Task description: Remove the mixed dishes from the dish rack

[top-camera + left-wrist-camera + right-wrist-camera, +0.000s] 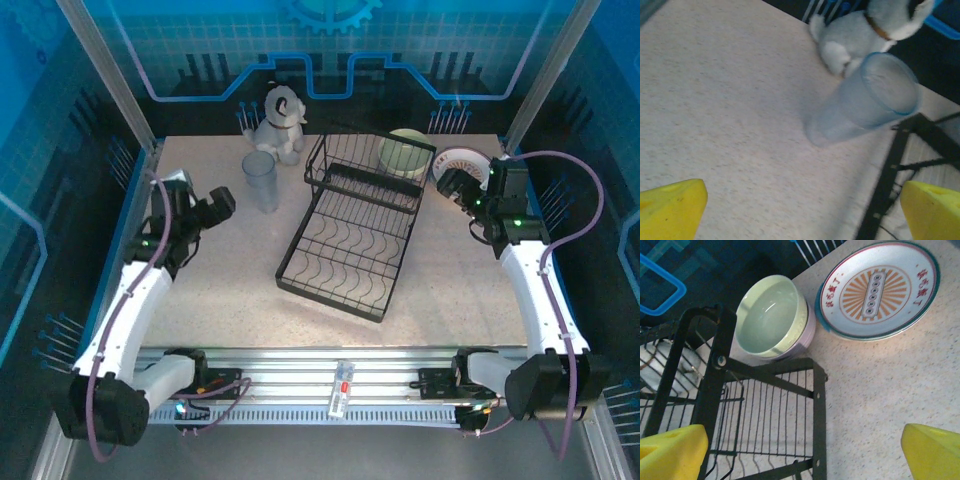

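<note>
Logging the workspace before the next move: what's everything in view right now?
dish rack: 1, black wire, table centre
tumbler: 1, clear, upright left of the rack
dog figurine: 1, grey-white, behind the tumbler
bowls: 2 nested, pale green in lavender, beyond the rack's far right corner
plates: 2 stacked, top one white with orange pattern, right of the bowls
table: 1, speckled beige, under everything
left gripper: 1, yellow fingers, open, near the tumbler
right gripper: 1, yellow fingers, open, near the plates
</note>
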